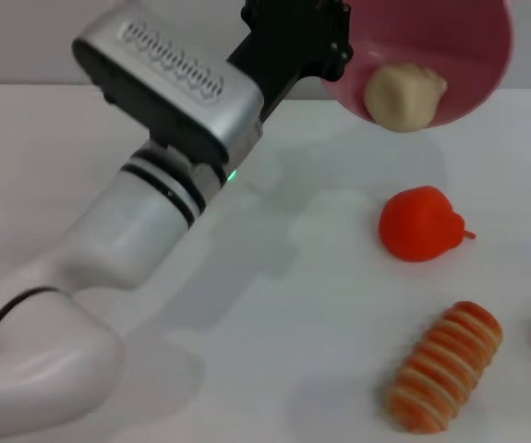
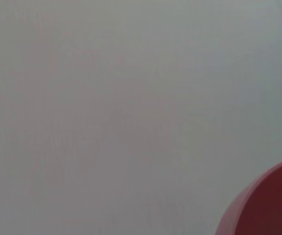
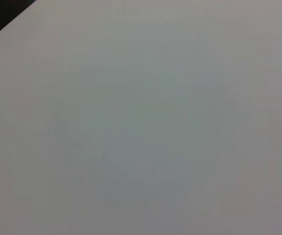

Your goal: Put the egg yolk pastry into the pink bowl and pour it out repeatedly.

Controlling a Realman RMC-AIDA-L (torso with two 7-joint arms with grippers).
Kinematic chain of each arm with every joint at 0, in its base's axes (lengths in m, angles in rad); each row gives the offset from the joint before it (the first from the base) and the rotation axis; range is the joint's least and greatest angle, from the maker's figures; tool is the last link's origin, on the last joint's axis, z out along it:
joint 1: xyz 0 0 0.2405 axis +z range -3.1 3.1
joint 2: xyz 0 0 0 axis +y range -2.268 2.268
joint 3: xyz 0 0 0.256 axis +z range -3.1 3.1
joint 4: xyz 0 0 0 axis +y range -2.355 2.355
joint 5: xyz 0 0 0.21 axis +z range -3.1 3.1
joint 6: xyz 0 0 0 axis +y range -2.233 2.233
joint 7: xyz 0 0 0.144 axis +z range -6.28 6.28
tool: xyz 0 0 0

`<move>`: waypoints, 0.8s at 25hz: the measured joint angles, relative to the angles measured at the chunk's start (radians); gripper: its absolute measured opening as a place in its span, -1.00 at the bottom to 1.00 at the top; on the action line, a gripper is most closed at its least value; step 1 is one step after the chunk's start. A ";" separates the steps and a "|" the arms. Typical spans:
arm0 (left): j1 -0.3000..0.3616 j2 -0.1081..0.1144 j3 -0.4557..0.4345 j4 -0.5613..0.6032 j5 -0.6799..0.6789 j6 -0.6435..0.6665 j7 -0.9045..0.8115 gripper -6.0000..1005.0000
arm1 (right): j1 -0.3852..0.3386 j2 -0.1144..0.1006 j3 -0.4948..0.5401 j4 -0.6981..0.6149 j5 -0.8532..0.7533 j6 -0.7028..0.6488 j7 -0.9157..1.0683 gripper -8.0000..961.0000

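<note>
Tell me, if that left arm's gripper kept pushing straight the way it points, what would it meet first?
The left gripper points up and away toward the deep pink plastic bowl, which it appears to hold already, tilted, the pale cream egg yolk pastry at its lower rim. Beyond it, nothing shows.

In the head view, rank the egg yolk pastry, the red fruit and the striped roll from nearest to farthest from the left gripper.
1. Egg yolk pastry, at the tilted pink bowl's lip, beside the left gripper.
2. Red fruit, on the table below the bowl.
3. Striped roll, nearest the camera.
</note>
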 joint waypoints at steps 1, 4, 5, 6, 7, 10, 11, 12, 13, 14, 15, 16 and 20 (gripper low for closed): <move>0.007 0.000 0.010 -0.003 -0.001 -0.025 0.010 -0.91 | 0.003 0.000 -0.001 -0.002 0.000 0.000 0.001 -0.09; 0.023 0.000 0.028 -0.007 0.001 -0.082 0.020 -0.91 | 0.020 0.001 -0.006 -0.006 0.000 -0.004 0.011 -0.09; 0.027 0.001 0.037 -0.012 0.002 -0.112 0.022 -0.91 | 0.025 0.001 -0.006 -0.006 0.000 -0.007 0.014 -0.09; 0.031 0.002 0.050 -0.019 0.003 -0.150 0.026 -0.91 | 0.030 0.001 -0.007 -0.005 0.000 -0.011 0.014 -0.09; 0.036 0.002 0.065 -0.026 0.004 -0.195 0.034 -0.91 | 0.034 0.001 -0.007 -0.003 -0.001 -0.013 0.014 -0.09; 0.049 0.004 0.094 -0.028 0.005 -0.266 0.070 -0.91 | 0.040 0.002 -0.006 0.001 -0.001 -0.016 0.017 -0.09; 0.053 0.004 0.102 -0.028 0.005 -0.284 0.085 -0.91 | 0.041 0.002 -0.006 0.001 -0.001 -0.016 0.022 -0.09; 0.059 0.004 0.116 -0.027 0.005 -0.317 0.114 -0.91 | 0.042 0.002 -0.006 0.001 0.000 -0.017 0.028 -0.09; 0.059 0.004 0.116 -0.027 0.005 -0.317 0.114 -0.91 | 0.042 0.002 -0.005 0.000 0.000 -0.017 0.033 -0.09; 0.059 0.004 0.116 -0.027 0.005 -0.317 0.114 -0.91 | 0.043 0.002 -0.005 -0.001 0.000 -0.018 0.036 -0.09; 0.064 0.003 0.127 -0.026 0.006 -0.347 0.136 -0.91 | 0.044 0.002 -0.005 -0.001 0.000 -0.018 0.038 -0.09; 0.064 0.003 0.127 -0.026 0.006 -0.348 0.136 -0.91 | 0.046 0.002 -0.005 -0.001 0.000 -0.019 0.039 -0.09; 0.061 0.004 0.127 -0.026 0.007 -0.350 0.136 -0.91 | 0.051 0.003 -0.004 0.005 0.001 -0.024 0.039 -0.09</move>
